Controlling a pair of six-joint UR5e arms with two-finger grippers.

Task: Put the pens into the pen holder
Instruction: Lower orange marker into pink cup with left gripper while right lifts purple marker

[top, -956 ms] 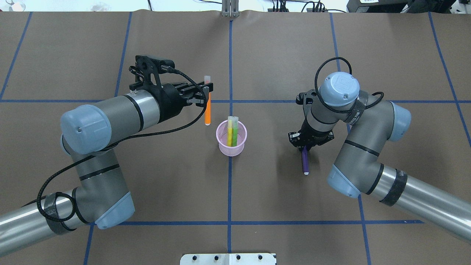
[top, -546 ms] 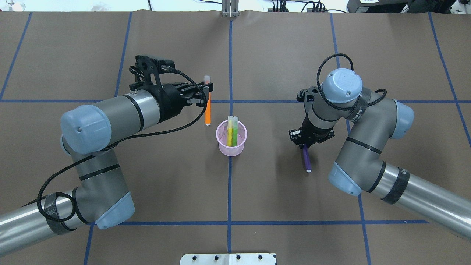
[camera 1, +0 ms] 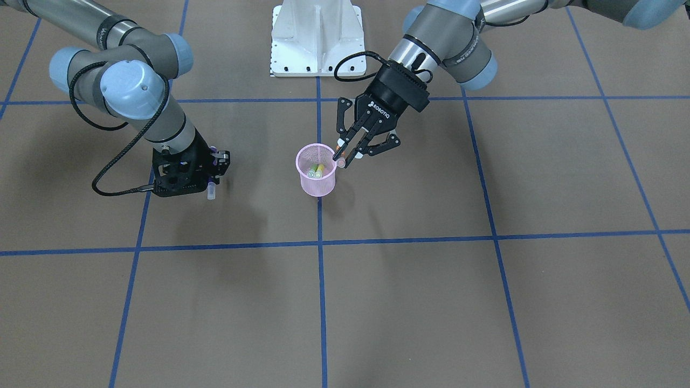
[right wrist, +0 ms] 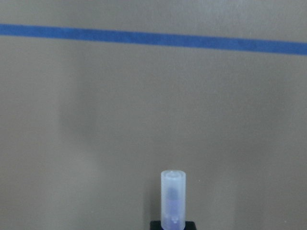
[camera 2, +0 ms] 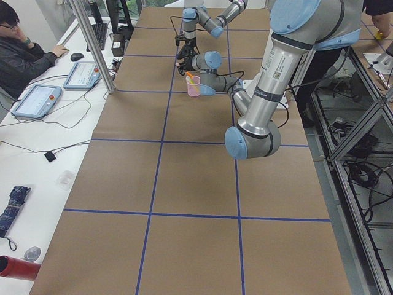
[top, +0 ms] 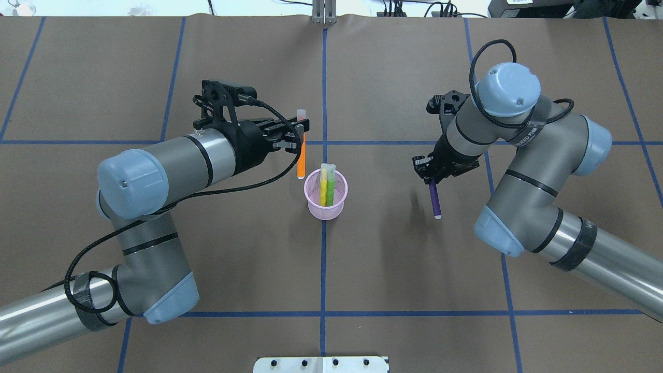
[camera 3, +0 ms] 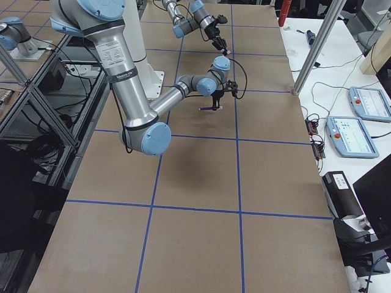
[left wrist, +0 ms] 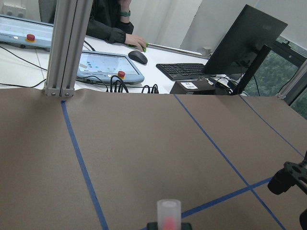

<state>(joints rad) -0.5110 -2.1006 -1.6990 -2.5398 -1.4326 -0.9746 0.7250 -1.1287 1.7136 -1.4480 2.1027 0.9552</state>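
Only the left arm has closed toward frame centre: left gripper (top: 299, 132), jaws clamped on the orange pen (top: 301, 158), now sits just upper left of the pen holder (top: 325, 211), likely staging a drop-in, while right gripper (top: 433, 179), gripping the purple pen (top: 435, 202), lifts it centre-right.

Brown paper (top: 414, 77) covers the table, marked into a grid by blue tape lines (top: 323, 259). Along the far side runs a white bench (camera 2: 37, 153) with control tablets (camera 2: 38, 100), a keyboard (left wrist: 184, 71), a mouse (left wrist: 137, 57) and a dark monitor (left wrist: 249, 38). An aluminium post (left wrist: 67, 45) stands at the paper's far edge.
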